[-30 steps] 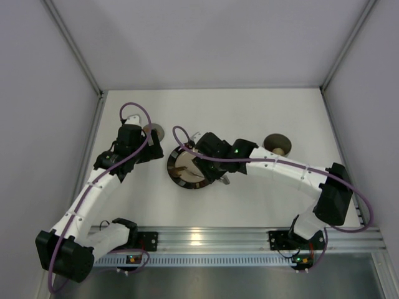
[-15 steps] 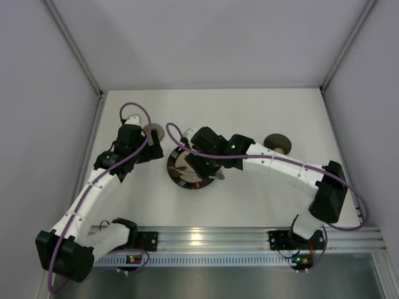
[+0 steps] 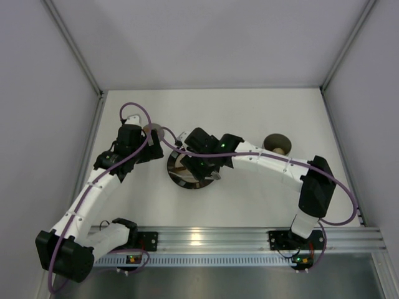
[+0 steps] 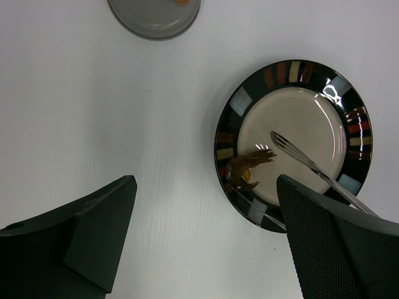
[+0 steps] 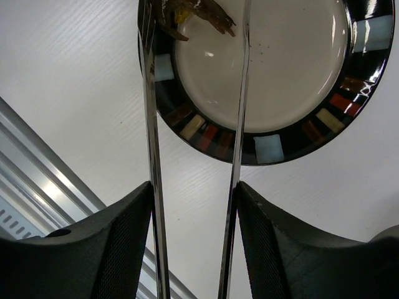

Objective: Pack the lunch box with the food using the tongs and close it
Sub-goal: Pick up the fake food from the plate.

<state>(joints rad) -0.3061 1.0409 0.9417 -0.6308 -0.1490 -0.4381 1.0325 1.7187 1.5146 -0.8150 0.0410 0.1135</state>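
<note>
My right gripper [image 5: 194, 187] is part open on the tongs [image 5: 240, 93], one finger pressing each slim silvery arm. It hangs over the dark-rimmed plate [image 5: 206, 134]. The tong arms stand apart on either side of a brown piece of food [image 5: 193, 12] at the plate's edge. In the left wrist view the same brown piece [image 4: 249, 165] lies by a tong tip [image 4: 287, 144]. My left gripper [image 4: 206, 187] is open over bare table left of the plate. The grey lunch box [image 4: 154, 15] stands beyond it, an orange piece [image 4: 181, 2] inside. In the top view the right gripper [image 3: 202, 163] covers most of the plate.
A round dark grey-brown thing [image 3: 277, 144], perhaps the lid, sits on the table at the right. The lunch box [image 3: 154, 131] stands just behind my left gripper [image 3: 151, 148]. Side walls close in the white table; an aluminium rail [image 3: 206, 237] runs along the near edge.
My right arm has shifted left over the plate and the tong arms have spread wider. The left arm has not moved.
</note>
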